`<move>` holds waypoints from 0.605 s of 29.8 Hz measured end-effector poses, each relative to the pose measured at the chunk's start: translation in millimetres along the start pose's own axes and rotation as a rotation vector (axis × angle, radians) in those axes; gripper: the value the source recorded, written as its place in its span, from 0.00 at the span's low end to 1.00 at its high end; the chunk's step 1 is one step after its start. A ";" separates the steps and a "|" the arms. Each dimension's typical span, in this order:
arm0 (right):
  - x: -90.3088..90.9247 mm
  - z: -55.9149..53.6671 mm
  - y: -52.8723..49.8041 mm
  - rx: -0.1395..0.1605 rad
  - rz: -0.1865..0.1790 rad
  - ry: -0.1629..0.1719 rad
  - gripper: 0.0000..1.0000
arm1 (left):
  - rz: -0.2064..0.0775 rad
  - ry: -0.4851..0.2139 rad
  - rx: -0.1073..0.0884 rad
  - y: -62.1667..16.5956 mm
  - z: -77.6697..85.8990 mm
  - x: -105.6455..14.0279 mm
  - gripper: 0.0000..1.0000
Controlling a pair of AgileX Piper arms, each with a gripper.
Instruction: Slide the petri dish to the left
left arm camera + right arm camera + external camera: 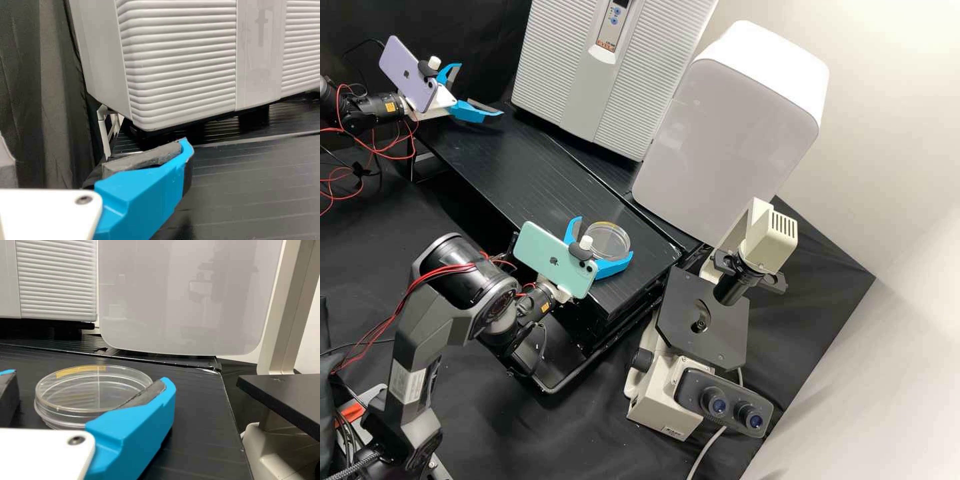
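a: where is the petri dish?

b: flat on the black ribbed worktop, close to its near right corner. it is clear, with its lid on, and a yellow strip shows at one side of the rim.

a: and the right end effector?

b: low over that corner, released, with its two blue fingers spread wide and the dish between them. in the right wrist view one finger lies just beside the dish's rim, perhaps touching it. i cannot tell for sure. the other finger stands a little apart from the dish.

a: the left end effector?

b: well apart from the dish, at the far left corner of the worktop. it is also released and has nothing between its fingers. in the left wrist view its blue finger hangs just above the worktop, near the bottom corner of the white ribbed machine.

a: what else is around?

b: a smooth white housing stands just behind the dish, at the worktop's right end. a microscope sits off the worktop to the right, on black cloth. a mint phone is mounted on the right wrist and a purple phone on the left wrist. red wires run along both arms.
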 end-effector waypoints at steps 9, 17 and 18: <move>0.3 1.0 -0.9 0.001 0.002 0.000 0.00 | 0.000 0.000 0.000 0.0 0.0 0.0 1.00; 4.3 0.1 0.2 0.000 0.008 0.005 0.00 | 0.000 0.000 0.000 0.0 0.0 0.0 1.00; 4.8 0.0 -0.7 0.001 0.003 0.005 0.00 | 0.000 0.000 0.000 0.0 0.0 0.0 1.00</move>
